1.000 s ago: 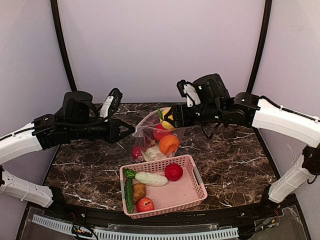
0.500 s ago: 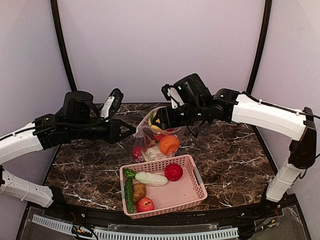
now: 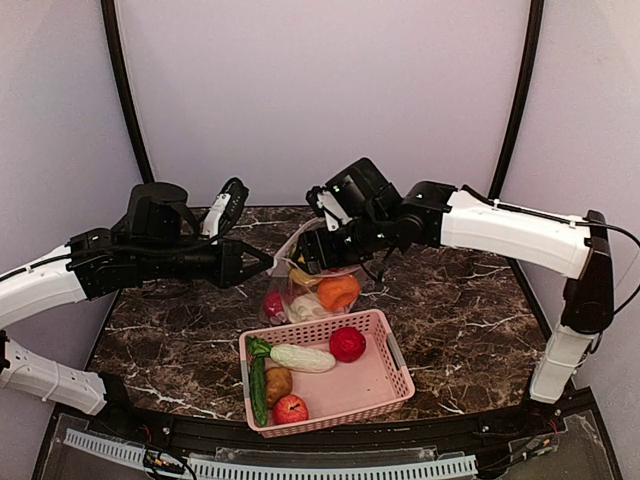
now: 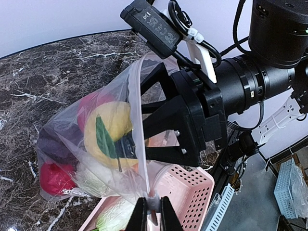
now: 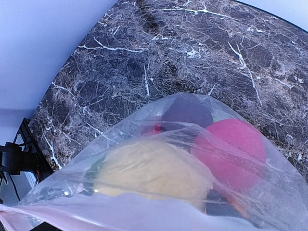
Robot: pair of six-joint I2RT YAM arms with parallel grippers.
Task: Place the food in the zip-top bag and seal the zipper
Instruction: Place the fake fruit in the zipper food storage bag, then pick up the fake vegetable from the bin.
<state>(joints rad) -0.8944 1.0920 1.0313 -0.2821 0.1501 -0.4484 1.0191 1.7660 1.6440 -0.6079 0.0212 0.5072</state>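
Observation:
The clear zip-top bag (image 3: 287, 292) hangs open between my grippers over the marble table. My left gripper (image 3: 265, 262) is shut on its zipper strip (image 4: 137, 110), and the fingertips (image 4: 166, 217) pinch the strip's end. My right gripper (image 3: 303, 262) reaches into the bag's mouth and holds a yellow fruit (image 4: 108, 127) with a green leaf. The bag film hides its fingers in the right wrist view, where the yellow fruit (image 5: 154, 175) and a red ball (image 5: 233, 151) show through. An orange ball (image 3: 338, 291), a red ball (image 3: 274, 304) and a pale cabbage (image 3: 305, 308) lie in the bag.
A pink slatted basket (image 3: 397, 362) stands just in front of the bag. It holds a red ball (image 3: 347, 343), a pale vegetable (image 3: 300, 357), a cucumber (image 3: 259, 388), a potato (image 3: 278, 381) and a red apple (image 3: 290, 408). The basket's corner (image 4: 192, 192) lies under my left gripper.
My right gripper has moved left and down with the yellow fruit, from above the bag into its mouth. My left gripper has held still on the strip.

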